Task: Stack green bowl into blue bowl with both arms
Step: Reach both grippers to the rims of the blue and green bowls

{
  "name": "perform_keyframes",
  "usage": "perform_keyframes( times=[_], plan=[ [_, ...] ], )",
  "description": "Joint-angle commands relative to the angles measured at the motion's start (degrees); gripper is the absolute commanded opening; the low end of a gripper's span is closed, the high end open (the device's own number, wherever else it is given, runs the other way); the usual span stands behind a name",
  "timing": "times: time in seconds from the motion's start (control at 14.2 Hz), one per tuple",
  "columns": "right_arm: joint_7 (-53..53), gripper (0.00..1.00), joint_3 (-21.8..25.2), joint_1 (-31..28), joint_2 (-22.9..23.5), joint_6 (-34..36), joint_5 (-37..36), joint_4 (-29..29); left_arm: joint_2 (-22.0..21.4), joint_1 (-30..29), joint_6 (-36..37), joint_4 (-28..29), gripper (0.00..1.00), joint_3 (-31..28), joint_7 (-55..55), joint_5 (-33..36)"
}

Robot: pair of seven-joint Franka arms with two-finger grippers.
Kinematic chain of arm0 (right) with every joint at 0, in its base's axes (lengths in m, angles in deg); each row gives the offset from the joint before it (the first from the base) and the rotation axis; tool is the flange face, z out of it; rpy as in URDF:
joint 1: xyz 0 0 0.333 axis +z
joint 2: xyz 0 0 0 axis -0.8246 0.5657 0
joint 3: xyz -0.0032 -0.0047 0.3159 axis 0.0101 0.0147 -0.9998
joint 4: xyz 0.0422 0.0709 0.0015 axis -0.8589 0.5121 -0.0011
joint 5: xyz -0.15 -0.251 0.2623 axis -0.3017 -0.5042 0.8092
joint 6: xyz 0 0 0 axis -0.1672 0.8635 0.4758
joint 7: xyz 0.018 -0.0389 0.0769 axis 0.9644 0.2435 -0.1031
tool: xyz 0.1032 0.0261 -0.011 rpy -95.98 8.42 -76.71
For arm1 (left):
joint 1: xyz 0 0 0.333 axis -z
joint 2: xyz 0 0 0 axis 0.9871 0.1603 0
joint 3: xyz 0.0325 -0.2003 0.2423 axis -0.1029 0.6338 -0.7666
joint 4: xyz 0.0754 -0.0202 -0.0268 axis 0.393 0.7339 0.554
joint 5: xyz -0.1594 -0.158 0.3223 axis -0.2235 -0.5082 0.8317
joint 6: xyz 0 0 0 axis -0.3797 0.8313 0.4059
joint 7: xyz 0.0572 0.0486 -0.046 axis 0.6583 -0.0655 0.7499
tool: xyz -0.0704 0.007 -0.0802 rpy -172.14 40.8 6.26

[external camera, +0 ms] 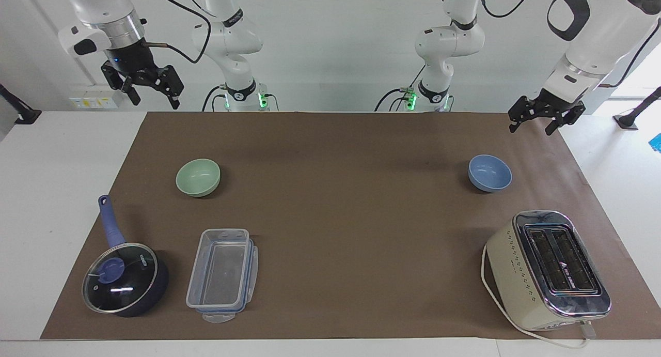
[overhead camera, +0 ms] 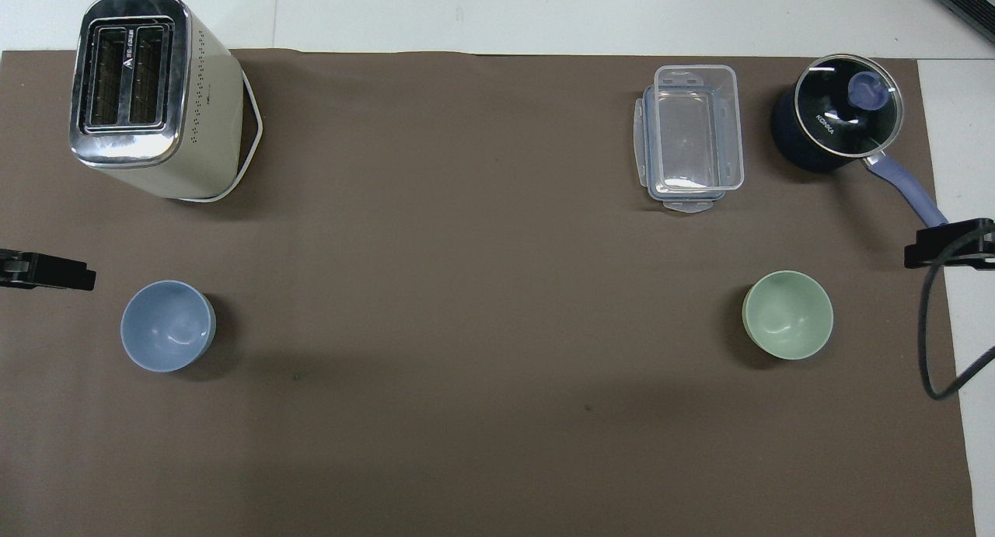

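The green bowl (external camera: 198,177) is sitting upright on the brown mat (external camera: 341,202) toward the right arm's end, with the blue bowl (external camera: 489,173) well apart toward the left arm's end. The right gripper (external camera: 150,91) is hanging at eleven o'clock from the green bowl, fingers spread and empty. The left gripper (external camera: 537,123) is hovering at one o'clock from the blue bowl, fingers also spread.

You get even, bright overhead light and sharp focus in both views. Soft shadows hug the green bowl (external camera: 198,177) and toaster (external camera: 547,269). Glare streaks the saucepan lid (external camera: 120,278).

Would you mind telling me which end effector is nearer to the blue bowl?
Left. The left end effector hangs near the blue bowl; the right end effector is up at the green bowl's end.
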State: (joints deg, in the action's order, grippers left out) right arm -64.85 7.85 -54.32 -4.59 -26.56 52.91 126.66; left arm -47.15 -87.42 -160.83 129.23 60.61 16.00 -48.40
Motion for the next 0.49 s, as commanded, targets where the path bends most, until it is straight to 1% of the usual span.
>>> perform_keyframes(
  times=[0.0, 0.14, 0.35, 0.42],
  plan=[
    [-3.5, 1.00, -0.1, -1.3, -2.0, -2.0, -0.1, 4.9, -2.6, -3.4, -7.6, 8.0, 1.00, 0.4, -5.6, -2.3],
    [-6.5, 1.00, -0.1, -1.5, -2.1, -8.0, -0.1, 10.1, -1.9, -5.3, -9.3, 9.7, 1.00, 0.4, -9.6, -4.7],
    [-8.0, 1.00, -0.1, -1.4, -1.5, -13.2, -0.1, 14.7, -1.8, -7.0, -16.2, 15.8, 1.00, 0.4, -12.8, -6.5],
    [-8.8, 1.00, -0.1, -1.5, -1.1, -16.0, -0.2, 17.0, -1.1, -7.6, -17.8, 17.0, 1.00, 0.4, -14.0, -7.3]
  ],
)
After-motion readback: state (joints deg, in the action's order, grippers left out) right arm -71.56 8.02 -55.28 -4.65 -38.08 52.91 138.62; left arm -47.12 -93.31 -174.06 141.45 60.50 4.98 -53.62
